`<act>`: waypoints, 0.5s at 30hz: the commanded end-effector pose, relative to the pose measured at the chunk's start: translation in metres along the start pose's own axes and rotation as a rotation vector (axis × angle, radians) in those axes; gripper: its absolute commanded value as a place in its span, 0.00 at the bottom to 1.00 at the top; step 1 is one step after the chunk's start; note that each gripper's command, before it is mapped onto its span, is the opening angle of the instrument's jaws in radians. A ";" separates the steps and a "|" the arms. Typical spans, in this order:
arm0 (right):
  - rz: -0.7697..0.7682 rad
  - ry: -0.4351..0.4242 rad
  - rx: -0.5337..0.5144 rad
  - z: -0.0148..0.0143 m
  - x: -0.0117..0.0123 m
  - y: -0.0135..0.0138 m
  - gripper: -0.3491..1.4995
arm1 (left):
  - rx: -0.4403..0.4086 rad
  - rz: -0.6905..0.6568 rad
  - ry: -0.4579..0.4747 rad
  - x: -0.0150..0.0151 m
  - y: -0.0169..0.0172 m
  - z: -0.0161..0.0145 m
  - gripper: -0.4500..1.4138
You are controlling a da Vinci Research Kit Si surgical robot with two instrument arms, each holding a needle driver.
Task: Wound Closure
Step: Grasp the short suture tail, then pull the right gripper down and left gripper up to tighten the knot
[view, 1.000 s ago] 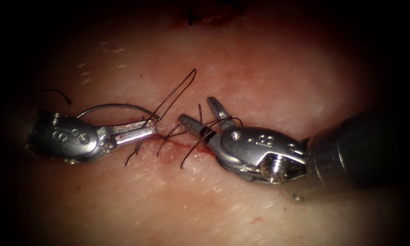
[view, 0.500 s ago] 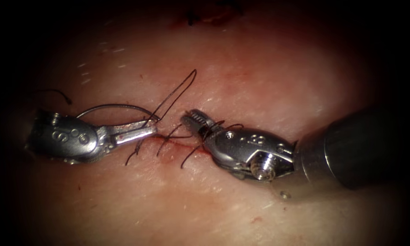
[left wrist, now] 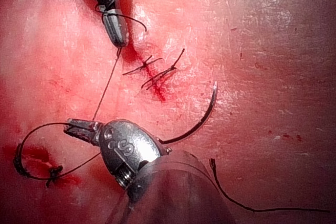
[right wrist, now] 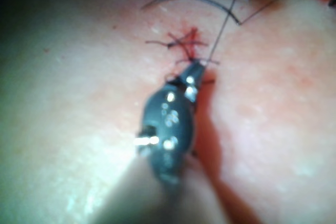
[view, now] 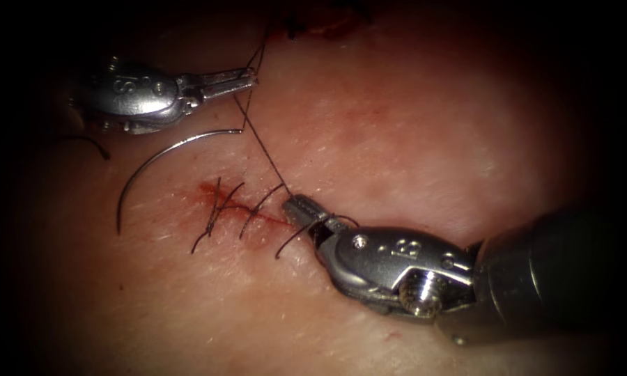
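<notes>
Tightening the knot: my left tool [view: 247, 80] has pulled up to the far left, clamped on thread [view: 261, 146]; my right tool [view: 296, 207] clamps it at the cut [view: 240, 209]. Needle [view: 157, 157] hangs free, left of cut, out of tissue [view: 411, 125]. Next needs steady opposing tension, I think.

Layout: cut [view: 247, 212] runs roughly left-right mid-tissue [view: 397, 125], crossed by stitches [view: 240, 209]. Right tool [view: 301, 209] comes in from lower right, its tip at the right end of the cut, touching the tissue there. Left tool [view: 233, 80] sits well behind and left of the cut, tip pointing right. Thread [view: 261, 146] runs taut between the two tips, diagonal from upper left down to the cut's right end. Needle [view: 153, 163] lies free on the tissue left of the cut, just in front of the left tool, not in the tissue. Loose thread end [view: 90, 143] far left, beside the needle.
</notes>
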 end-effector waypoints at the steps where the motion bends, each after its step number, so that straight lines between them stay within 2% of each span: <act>1: 0.003 -0.003 0.014 -0.0004 -0.0013 -0.0022 0.00 | -0.003 -0.010 -0.004 -0.0005 0.0009 0.0014 0.00; 6: -0.010 -0.004 0.029 -0.0011 -0.0020 -0.0035 0.00 | 0.018 -0.031 -0.010 0.0018 -0.0040 0.0065 0.00; 8: -0.010 -0.005 0.032 -0.0012 -0.0021 -0.0037 0.00 | 0.024 -0.035 -0.011 0.0022 -0.0046 0.0070 0.00; 10: -0.014 -0.005 0.039 -0.0018 -0.0023 -0.0046 0.00 | 0.036 -0.038 -0.014 0.0043 -0.0069 0.0095 0.00; 15: -0.018 -0.009 0.050 -0.0022 -0.0025 -0.0059 0.00 | 0.045 -0.026 -0.016 0.0066 -0.0092 0.0117 0.00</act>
